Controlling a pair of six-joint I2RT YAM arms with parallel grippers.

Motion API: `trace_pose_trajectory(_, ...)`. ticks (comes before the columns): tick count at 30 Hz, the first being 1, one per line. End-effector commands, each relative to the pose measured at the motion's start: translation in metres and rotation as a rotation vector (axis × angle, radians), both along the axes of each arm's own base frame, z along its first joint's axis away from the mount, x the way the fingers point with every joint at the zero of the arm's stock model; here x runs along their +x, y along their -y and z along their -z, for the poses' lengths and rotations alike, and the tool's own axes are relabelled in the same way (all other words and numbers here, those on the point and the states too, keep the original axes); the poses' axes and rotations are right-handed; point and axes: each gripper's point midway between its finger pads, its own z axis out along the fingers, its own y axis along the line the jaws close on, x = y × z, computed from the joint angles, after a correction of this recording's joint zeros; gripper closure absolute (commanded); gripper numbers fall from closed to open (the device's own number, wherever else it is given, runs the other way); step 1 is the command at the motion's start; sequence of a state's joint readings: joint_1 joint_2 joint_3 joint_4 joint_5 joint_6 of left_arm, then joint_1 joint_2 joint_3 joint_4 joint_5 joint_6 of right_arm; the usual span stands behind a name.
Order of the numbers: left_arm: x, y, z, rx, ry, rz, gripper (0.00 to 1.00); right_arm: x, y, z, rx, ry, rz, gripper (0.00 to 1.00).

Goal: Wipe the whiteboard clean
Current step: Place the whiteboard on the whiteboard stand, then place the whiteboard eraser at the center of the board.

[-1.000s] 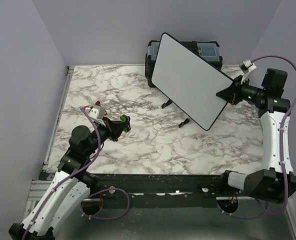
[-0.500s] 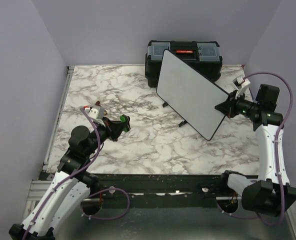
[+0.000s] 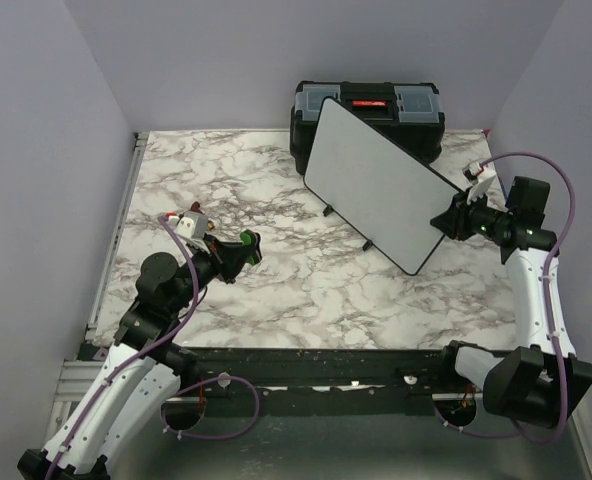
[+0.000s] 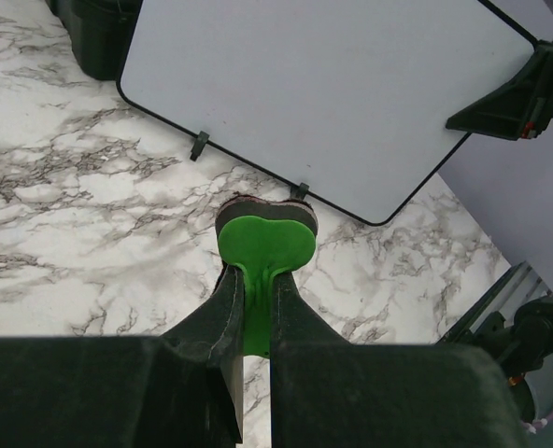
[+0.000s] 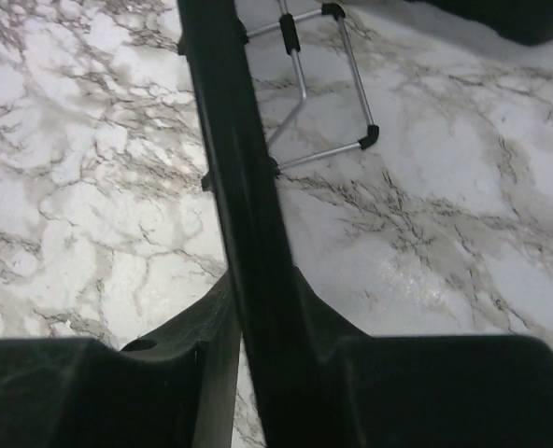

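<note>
Since a second ago the whiteboard (image 3: 376, 185) has dropped from its raised position in front of the toolbox (image 3: 368, 100) and now sits lower, with the right arm drawn in closer to it, while the left arm has not shifted. Nearest the camera, the left gripper (image 3: 244, 245) hovers above the left middle of the marble-patterned table (image 3: 276, 290); its wrist view shows the fingers (image 4: 222, 308) pressed narrowly together on the stem of a bright green eraser (image 4: 265, 245), whose dark pad faces the board. Beyond it, right of centre, the whiteboard (image 4: 323, 84) stands tilted on the table, its face plain pale white inside a thin black frame with rounded corners. Two small black feet (image 3: 328, 210) along its lower edge meet the marble. The right gripper (image 3: 448, 222) is letting go of the board at its right-hand edge near the upper right corner. In the right wrist view the board's black edge (image 5: 234, 140) runs straight up between the two opening fingers (image 5: 192, 373), and a thin wire stand (image 5: 323, 84) with black tips rests on the table behind it. Farthest back, the black toolbox with a red latch sits against the lilac walls (image 3: 226, 50), and the board's upper corner overlaps its front.
</note>
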State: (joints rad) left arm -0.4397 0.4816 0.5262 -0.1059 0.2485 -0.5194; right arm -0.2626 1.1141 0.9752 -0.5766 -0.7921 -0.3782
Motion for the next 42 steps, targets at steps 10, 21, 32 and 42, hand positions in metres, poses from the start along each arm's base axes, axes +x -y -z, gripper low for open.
trace_pose_trajectory(10, 0.001, 0.009, -0.003, -0.033, 0.001, 0.042, 1.0, 0.015, 0.018, 0.034, -0.019, -0.13, 0.105, 0.65)
trace_pose_trajectory(21, 0.004, 0.012, -0.006, -0.033, 0.007, 0.05, 1.0, 0.013, 0.018, 0.017, -0.026, -0.083, 0.118, 0.25)
trace_pose_trajectory(32, 0.013, 0.017, -0.016, -0.029, 0.029, 0.06, 1.0, 0.014, 0.023, -0.001, -0.046, -0.044, 0.159, 0.1)
trace_pose_trajectory(42, 0.036, 0.014, -0.022, 0.058, 0.043, 0.008, 1.0, 0.012, 0.044, -0.039, -0.125, 0.065, 0.273, 0.0)
